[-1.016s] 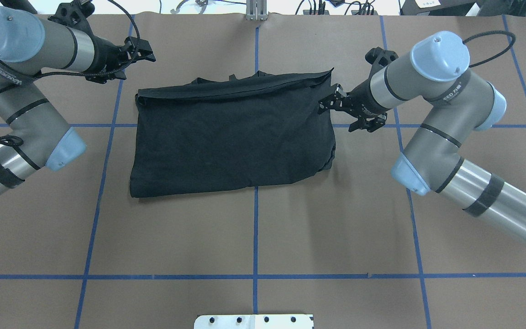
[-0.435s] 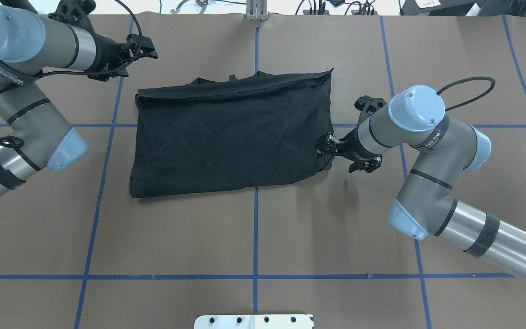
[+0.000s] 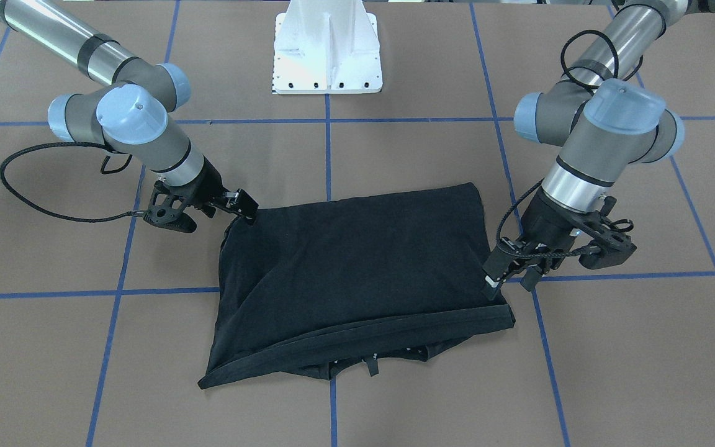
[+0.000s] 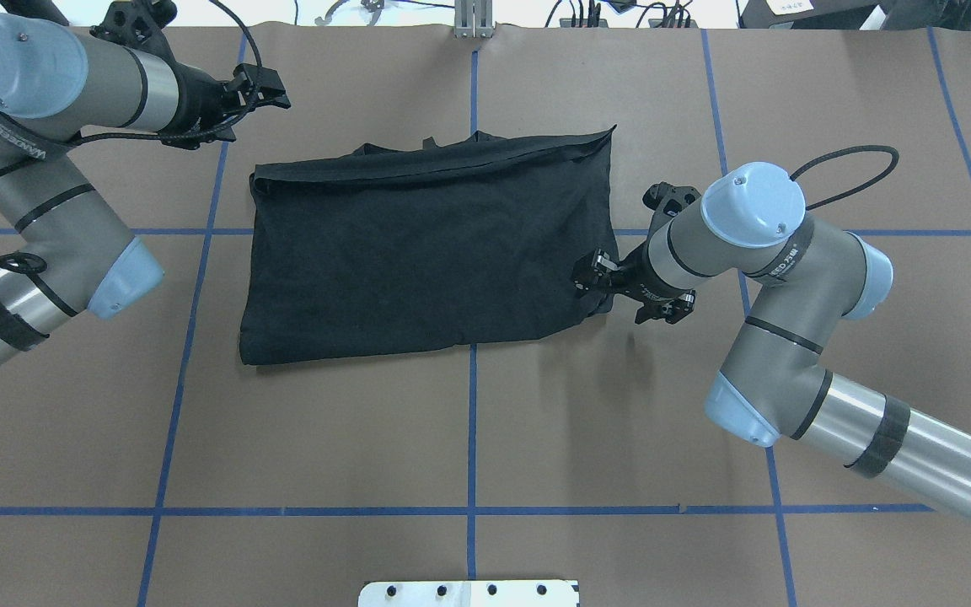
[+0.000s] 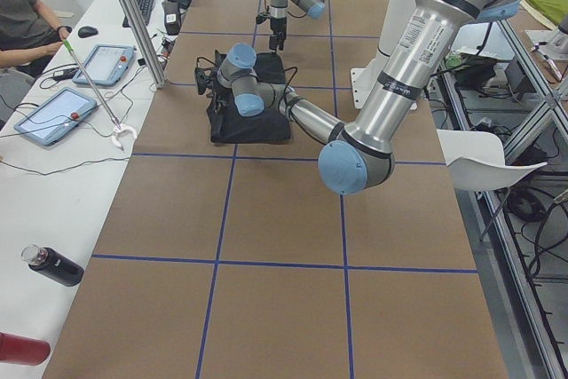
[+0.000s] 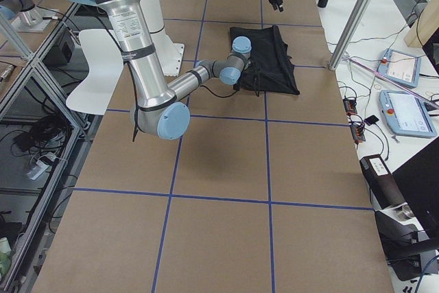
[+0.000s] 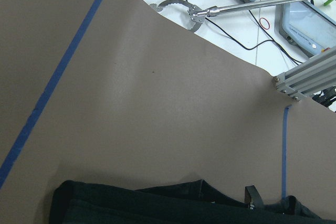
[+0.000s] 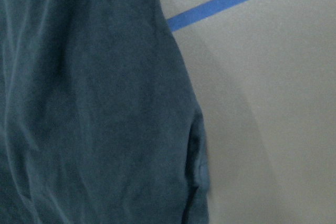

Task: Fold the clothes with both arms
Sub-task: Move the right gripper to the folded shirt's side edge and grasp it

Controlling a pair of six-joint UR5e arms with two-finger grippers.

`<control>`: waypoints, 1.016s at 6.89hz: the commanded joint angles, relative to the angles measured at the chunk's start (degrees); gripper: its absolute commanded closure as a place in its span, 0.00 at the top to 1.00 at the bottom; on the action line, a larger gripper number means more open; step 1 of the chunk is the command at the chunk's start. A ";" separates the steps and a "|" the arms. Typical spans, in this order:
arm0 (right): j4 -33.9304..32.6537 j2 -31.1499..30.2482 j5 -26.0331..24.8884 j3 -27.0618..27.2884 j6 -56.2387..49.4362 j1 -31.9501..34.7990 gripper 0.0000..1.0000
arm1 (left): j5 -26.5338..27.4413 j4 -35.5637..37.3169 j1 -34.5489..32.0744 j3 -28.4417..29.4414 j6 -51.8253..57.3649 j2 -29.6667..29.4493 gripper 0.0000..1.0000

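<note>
**Front-facing view.** Black T-shirt (image 3: 357, 267), plain side up, folded to a rough rectangle and lying flat on the brown worktop (image 3: 395, 155). Right claw (image 3: 247, 210) tip touches the shirt's corner nearest the robot; whether it grips cannot be told. Left claw (image 3: 509, 280) is just beside the opposite side edge, fingers parted, holding nothing.

**Overhead view.** T-shirt (image 4: 426, 244) lies across the centre line of blue tape (image 4: 471, 405). Right claw (image 4: 588, 274) overlaps the shirt's right edge near its lower corner. Left claw (image 4: 273, 91) is off the cloth, beyond its far left corner.

**Side views.** T-shirt (image 5: 248, 117) (image 6: 271, 60) lies between the two arms.

**Left wrist view.** Shirt edge (image 7: 157, 208) runs along the bottom, bare worktop beyond it.

**Right wrist view.** Dark cloth (image 8: 89, 103) fills the left, close up; no fingers show.
</note>
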 commanded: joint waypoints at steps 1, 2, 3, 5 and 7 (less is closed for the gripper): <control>-0.03 1.53 0.00 -1.67 -0.01 -0.06 0.97 | 0.31 0.07 0.01 0.11 0.57 0.06 1.00; -0.03 1.62 0.00 -1.77 0.08 -0.06 0.70 | 0.31 0.07 0.01 0.20 0.57 0.15 1.00; -0.03 1.62 0.00 -1.94 0.08 -0.06 0.34 | 0.31 0.07 0.01 0.11 0.57 0.15 1.00; -0.03 1.62 0.26 -1.95 -0.01 -0.06 0.00 | 0.31 0.07 0.01 0.11 0.57 0.06 1.00; -0.11 0.58 0.70 1.37 0.08 0.38 0.00 | 0.31 0.07 0.01 0.11 0.57 -0.02 1.00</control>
